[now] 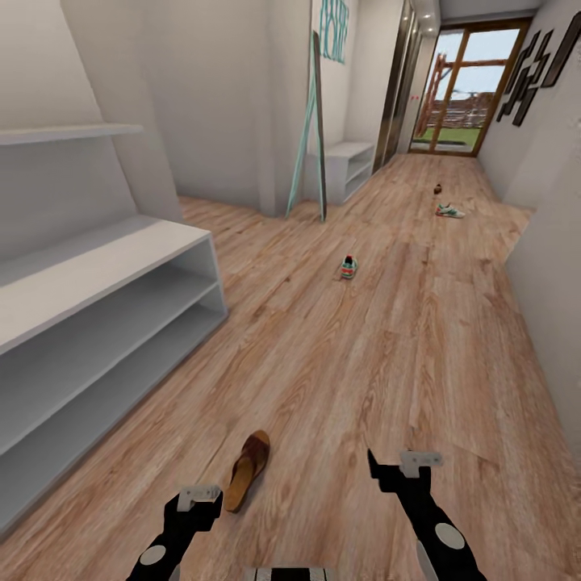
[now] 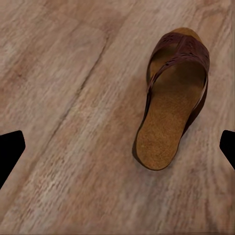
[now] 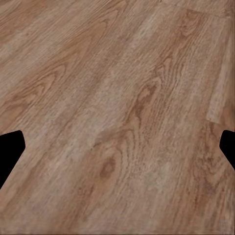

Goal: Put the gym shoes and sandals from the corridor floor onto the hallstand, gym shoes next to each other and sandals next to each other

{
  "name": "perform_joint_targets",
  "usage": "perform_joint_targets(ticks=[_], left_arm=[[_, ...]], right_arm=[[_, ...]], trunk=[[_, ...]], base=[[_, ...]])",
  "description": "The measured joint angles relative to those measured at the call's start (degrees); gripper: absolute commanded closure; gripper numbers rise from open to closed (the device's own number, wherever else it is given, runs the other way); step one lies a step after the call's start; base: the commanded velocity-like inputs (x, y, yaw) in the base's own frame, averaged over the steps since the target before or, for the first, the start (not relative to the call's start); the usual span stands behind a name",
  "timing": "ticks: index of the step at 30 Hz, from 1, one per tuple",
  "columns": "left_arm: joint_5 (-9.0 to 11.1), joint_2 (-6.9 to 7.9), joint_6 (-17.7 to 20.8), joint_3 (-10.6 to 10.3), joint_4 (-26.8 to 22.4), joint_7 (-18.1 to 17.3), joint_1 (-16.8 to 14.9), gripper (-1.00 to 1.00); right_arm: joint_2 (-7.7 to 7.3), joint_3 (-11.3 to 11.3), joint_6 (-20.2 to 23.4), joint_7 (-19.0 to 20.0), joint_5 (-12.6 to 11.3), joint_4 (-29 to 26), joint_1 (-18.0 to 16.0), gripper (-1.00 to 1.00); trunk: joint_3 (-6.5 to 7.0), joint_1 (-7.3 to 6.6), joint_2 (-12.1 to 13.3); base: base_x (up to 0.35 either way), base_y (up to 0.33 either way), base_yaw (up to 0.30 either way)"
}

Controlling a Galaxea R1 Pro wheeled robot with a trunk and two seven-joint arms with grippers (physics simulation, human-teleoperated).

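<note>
- While the pale grey-white low hallstand with two open shelf rows [image 1: 105,323] stands along the left wall, both of its shelf rows hold nothing and its flat top is bare; a stepped upper shelf [image 1: 68,133] sits above it.
- A dark brown leather open-toe sandal with a tan cork-like footbed [image 1: 248,470] lies on the light brown wood-plank corridor floor [image 1: 387,339], just beside the left gripper [image 1: 194,504] and apart from the hallstand.
- One white gym shoe with teal inside and red-orange accents [image 1: 349,267] lies mid-corridor; the other white gym shoe [image 1: 449,211] lies farther down, with a small dark brown second sandal [image 1: 437,189] just beyond it.
- A plain white low bench [image 1: 349,165] stands against the left wall beneath teal wall letters [image 1: 334,28], and a glazed door [image 1: 464,89] ends the corridor.
- The left gripper hangs low over the floor, jaws spread wide, holding nothing; its wrist view shows the sandal [image 2: 174,98] between the fingertips [image 2: 11,149], nearer one side.
- The right gripper [image 1: 399,468] hovers over bare planks [image 3: 117,117], jaws likewise wide and empty.
</note>
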Motion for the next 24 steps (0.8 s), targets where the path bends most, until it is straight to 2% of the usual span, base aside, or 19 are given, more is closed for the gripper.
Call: perform_joint_targets(ticks=[7,18,24], left_arm=[[0.0,0.00,0.0,0.0,0.0,0.0,0.0,-1.00],[0.0,0.00,0.0,0.0,0.0,0.0,0.0,-1.00],[0.0,0.00,0.0,0.0,-0.1,0.0,0.0,-1.00]], right_arm=[[0.00,0.0,0.0,0.0,0.0,0.0,0.0,-1.00],[0.00,0.0,0.0,0.0,0.0,0.0,0.0,-1.00],[0.00,0.0,0.0,0.0,0.0,0.0,0.0,-1.00]], trunk=[[-2.08,0.18,-0.1],[-2.45,0.17,-0.1],[-2.46,0.16,-0.1]], base=[[0.000,0.000,-0.183],[0.006,0.004,-0.079],[0.139,0.175,-0.212]])
